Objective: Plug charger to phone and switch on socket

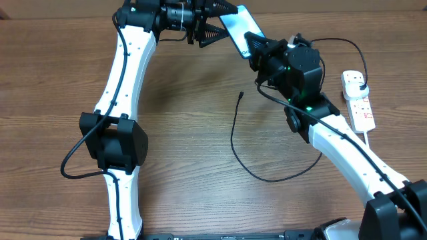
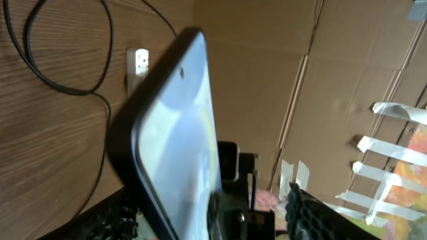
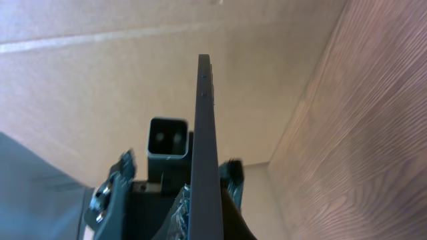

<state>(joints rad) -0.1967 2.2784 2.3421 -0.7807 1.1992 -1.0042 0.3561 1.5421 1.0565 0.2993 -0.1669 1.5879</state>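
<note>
Phone (image 3: 203, 133), thin and black-edged with a light-blue screen, sits pinched in the right gripper (image 1: 253, 48); the left gripper (image 1: 217, 21) has its fingers spread apart.

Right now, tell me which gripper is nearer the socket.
Right. The right gripper, shut on the phone, is between phone and socket; the left gripper is farther, on the phone's far side.

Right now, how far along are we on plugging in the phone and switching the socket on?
Done: the phone is off the table, the right gripper shut on one end. In hand: the left gripper stands open around the other end. Left: the charger tip lies loose on the table, not in the phone; neither arm is at the socket, whose switch state I cannot tell.
</note>
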